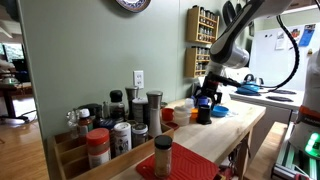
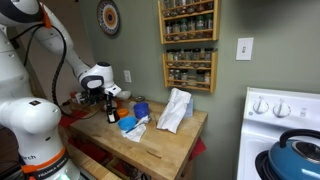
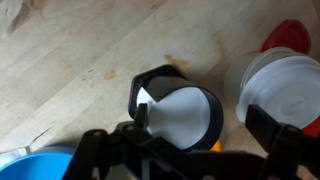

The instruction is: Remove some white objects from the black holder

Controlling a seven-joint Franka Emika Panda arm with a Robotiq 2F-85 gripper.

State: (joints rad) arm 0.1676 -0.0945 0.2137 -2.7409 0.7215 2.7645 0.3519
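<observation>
Black gripper (image 3: 200,135) wide open, over black holder (image 3: 160,76)

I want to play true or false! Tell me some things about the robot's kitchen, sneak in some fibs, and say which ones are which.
1. The black holder has white objects inside it. True.
2. The pincer is squeezed shut on the holder. False: it is wide open and holds nothing.
3. The holder stands on a wooden counter. True.
4. The kettle on the stove is red. False: it is blue.
5. Spice racks full of jars hang on the wall. True.
</observation>
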